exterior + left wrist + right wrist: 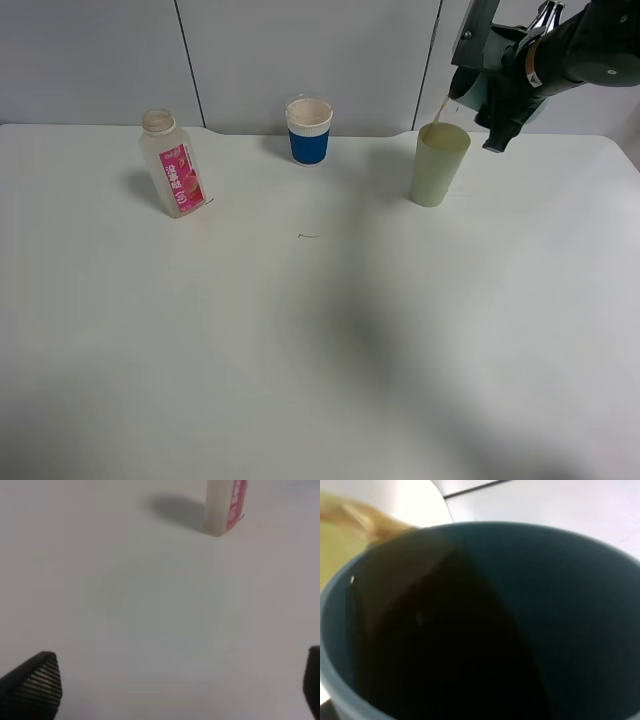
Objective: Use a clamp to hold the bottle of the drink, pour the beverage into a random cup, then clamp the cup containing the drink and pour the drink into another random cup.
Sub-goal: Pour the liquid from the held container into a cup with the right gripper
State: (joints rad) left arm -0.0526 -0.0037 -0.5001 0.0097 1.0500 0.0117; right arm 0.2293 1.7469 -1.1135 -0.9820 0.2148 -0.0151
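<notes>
We are pouring the second time: our right gripper is holding the teal tumbler tipped above the tall pale green tumbler, and a thin brownish stream of the beverage is running from the teal rim down into it. In the right wrist view the teal tumbler's dark inside is filling the frame, with the liquid spilling over its lip. To do this well, we judge that we should be keeping the pouring lip right above the green mouth, tilting gently so the small stream is not overshooting the far wall, and waiting for the last drops before righting the cup. Our left gripper is hanging with jaws spread wide and empty over the white table — the bottle is standing upright, uncapped, at the table's far left, well apart from the pour. Counting: three cups — teal, pale green, and a blue cup with white rim — one bottle, two grippers.
</notes>
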